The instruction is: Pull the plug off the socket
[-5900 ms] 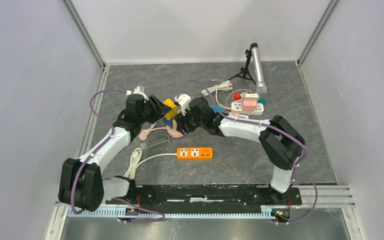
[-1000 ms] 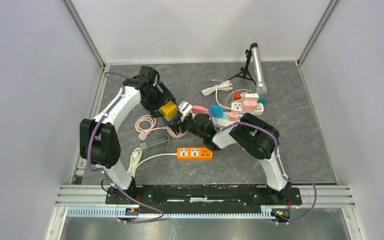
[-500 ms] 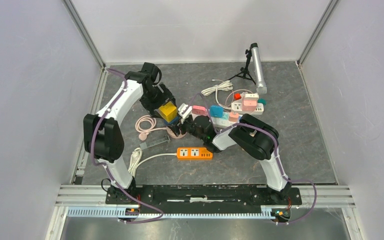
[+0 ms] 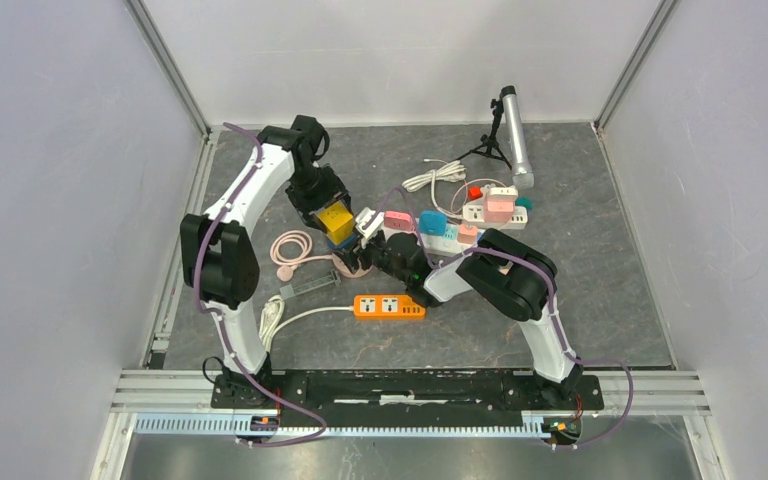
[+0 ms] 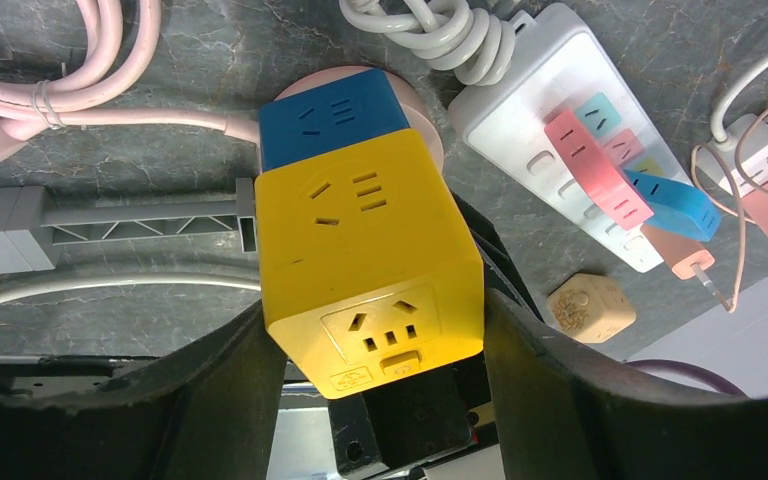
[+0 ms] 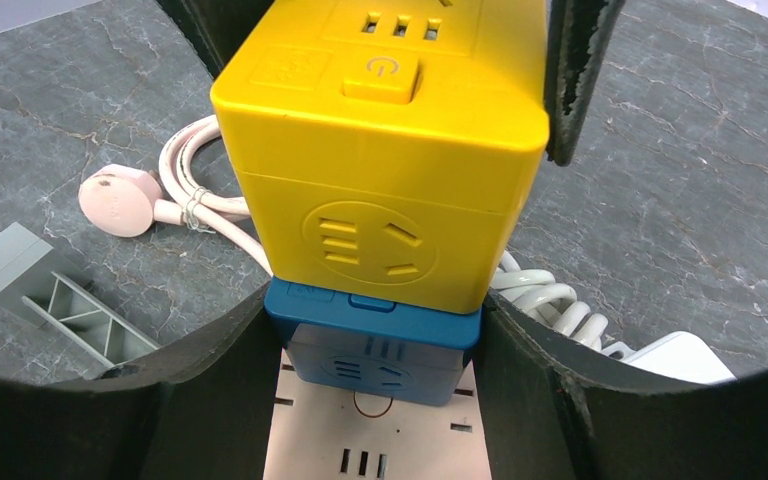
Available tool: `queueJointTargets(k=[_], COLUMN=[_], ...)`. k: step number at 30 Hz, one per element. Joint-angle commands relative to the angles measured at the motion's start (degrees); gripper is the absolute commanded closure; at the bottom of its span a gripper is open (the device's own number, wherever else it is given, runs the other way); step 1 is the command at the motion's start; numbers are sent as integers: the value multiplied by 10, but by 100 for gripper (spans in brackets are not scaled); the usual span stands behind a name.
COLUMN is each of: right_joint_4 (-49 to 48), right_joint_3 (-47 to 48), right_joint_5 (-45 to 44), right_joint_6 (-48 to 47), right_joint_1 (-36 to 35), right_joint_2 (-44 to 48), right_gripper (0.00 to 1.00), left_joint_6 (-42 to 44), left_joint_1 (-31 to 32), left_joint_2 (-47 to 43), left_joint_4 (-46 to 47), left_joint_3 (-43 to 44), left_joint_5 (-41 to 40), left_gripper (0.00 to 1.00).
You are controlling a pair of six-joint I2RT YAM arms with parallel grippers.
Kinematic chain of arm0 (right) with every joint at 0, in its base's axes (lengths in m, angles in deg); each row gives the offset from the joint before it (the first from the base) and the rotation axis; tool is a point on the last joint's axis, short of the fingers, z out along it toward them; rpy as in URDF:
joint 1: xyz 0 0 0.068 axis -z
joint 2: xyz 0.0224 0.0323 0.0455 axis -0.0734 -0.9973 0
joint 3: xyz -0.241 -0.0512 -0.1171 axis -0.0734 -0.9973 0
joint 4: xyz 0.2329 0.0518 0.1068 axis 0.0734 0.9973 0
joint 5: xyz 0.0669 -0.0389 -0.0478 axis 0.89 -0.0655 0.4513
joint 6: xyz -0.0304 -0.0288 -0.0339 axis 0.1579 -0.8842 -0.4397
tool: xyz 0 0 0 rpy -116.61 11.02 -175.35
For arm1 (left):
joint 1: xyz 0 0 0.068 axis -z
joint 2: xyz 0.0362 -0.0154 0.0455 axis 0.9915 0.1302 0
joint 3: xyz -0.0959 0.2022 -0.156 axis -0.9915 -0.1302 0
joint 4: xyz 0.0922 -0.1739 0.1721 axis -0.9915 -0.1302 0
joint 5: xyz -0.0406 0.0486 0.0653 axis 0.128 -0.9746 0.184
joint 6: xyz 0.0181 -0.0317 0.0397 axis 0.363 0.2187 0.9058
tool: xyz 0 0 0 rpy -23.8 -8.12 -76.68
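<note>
From above, my left hand (image 4: 333,216) and right hand (image 4: 355,255) are meeting mid-desk (image 4: 580,260) at one yellow cube (image 4: 339,226), far of one orange strip (image 4: 388,306).

Through the left wrist, the left hand is clenching that cube's two sides, with one blue cube (image 5: 330,115) sitting plugged beneath it.

Through the right wrist, the right hand is grasping the blue cube, which is standing on one pink socket (image 6: 360,445).

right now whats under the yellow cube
A blue cube sits directly under the yellow cube, and it stands on a pink socket base. How they plug together is covered by their bodies.
</note>
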Motion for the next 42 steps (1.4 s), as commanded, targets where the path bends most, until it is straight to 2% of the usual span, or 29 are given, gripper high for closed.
queueJointTargets(k=[1,3,5,9,15,18,21,24,28,32,34,39,42], right_joint_4=[48,55,64,74,91,91,97,110,122,127,125,115,98], right_joint_3=[1,1,-1,-9,-7,-11,-10,3,10,4,0,-9,-16], right_joint_5=[11,7,0,-3,-20,-16,-12,-11,-12,-12,-11,-7,-8], right_joint_6=[-9,-9,-8,-2,-6,1,4,4,6,10,12,16,14], right_joint_1=[-8,-9,-10,-12,-16,-15,-16,-16,-16,-16,-16,-16,-17], right_joint_2=[-17,-19,-19,-18,-24,-20,-21,-25,-27,-27,-26,-26,-23], right_gripper=[100,100,100,100,100,100,100,100,100,100,100,100,100], left_joint_6=[47,47,48,61,54,43,52,50,63,75,78,76,70], left_joint_1=[0,0,-5,-20,-35,-48,-43,-23,13,13,3,-43,-33], left_joint_2=[-6,-8,-12,-31,-36,-39,-39,-47,-51,-57,-62,-77,-85], left_joint_4=[-10,-13,-13,-19,-14,1,-6,13,-2,-9,-9,26,33], left_joint_3=[44,43,41,50,60,65,64,7,4,-6,1,12,10], left_joint_5=[-1,4,16,-8,40,89,63,59,-57,-80,-62,102,100], left_gripper=[77,82,92,98,98,98,98,98,98,98,98,98,98])
